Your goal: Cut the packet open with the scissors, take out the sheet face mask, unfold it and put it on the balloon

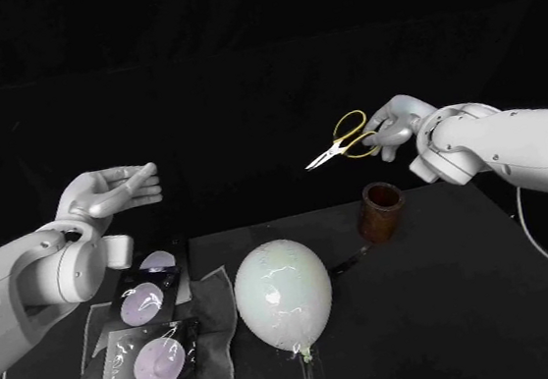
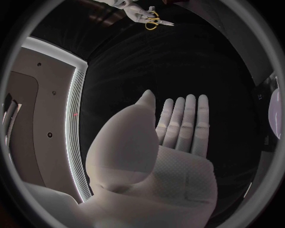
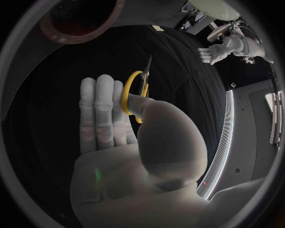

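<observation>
Arms both raised above black surface (image 1: 505, 318), well apart. Right hand (image 1: 399, 123) gripping small steel scissors with yellow loop handles (image 1: 341, 145), one loop between thumb and fingers, blades pointing toward left hand (image 1: 114, 190). Left palm held flat, fingers straight and side by side, thumb apart, holding nothing. Below, on surface: pale oval balloon (image 1: 282, 293) at centre, clear sheet-mask packets (image 1: 154, 365) just beside it on left hand's side, brown cylindrical cup (image 1: 382, 210) just beyond balloon.
</observation>
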